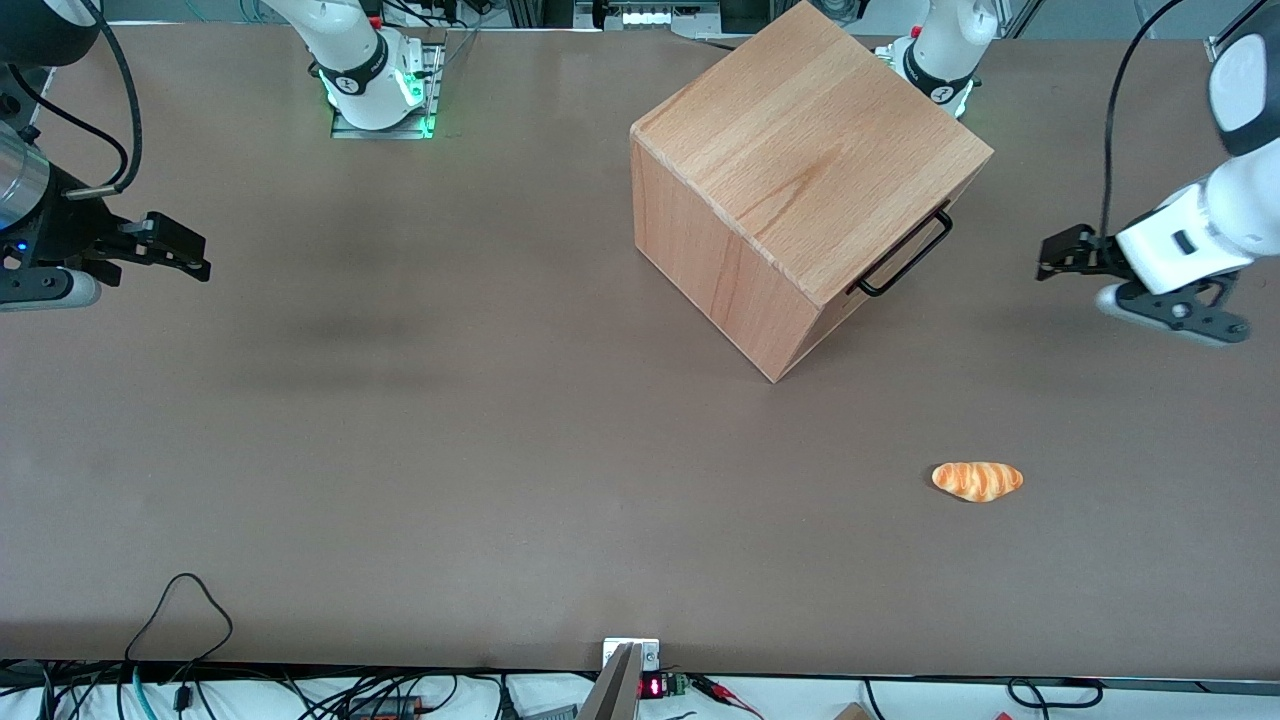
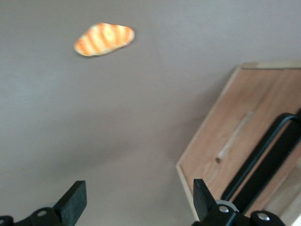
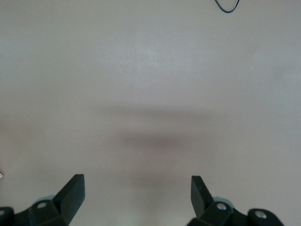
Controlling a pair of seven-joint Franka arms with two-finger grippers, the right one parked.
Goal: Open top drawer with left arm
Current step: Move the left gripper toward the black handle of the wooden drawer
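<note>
The wooden cube casing (image 1: 800, 170) stands on the table, turned at an angle. The top drawer (image 2: 233, 141) sits in it, its flat wood front facing the working arm's end of the table. Its black wire handle (image 1: 905, 262) juts out just under the casing's top edge; in the left wrist view the handle (image 2: 265, 162) shows close by. My left arm's gripper (image 1: 1047, 262) hovers above the table in front of the drawer, a gap away from the handle. The gripper (image 2: 138, 200) is open with only bare table between its fingers (image 2: 74, 202).
An orange striped bread roll (image 1: 977, 480) lies on the brown table (image 1: 450, 430), nearer to the front camera than the casing; it also shows in the left wrist view (image 2: 104, 39). Cables run along the table's front edge (image 1: 180, 600).
</note>
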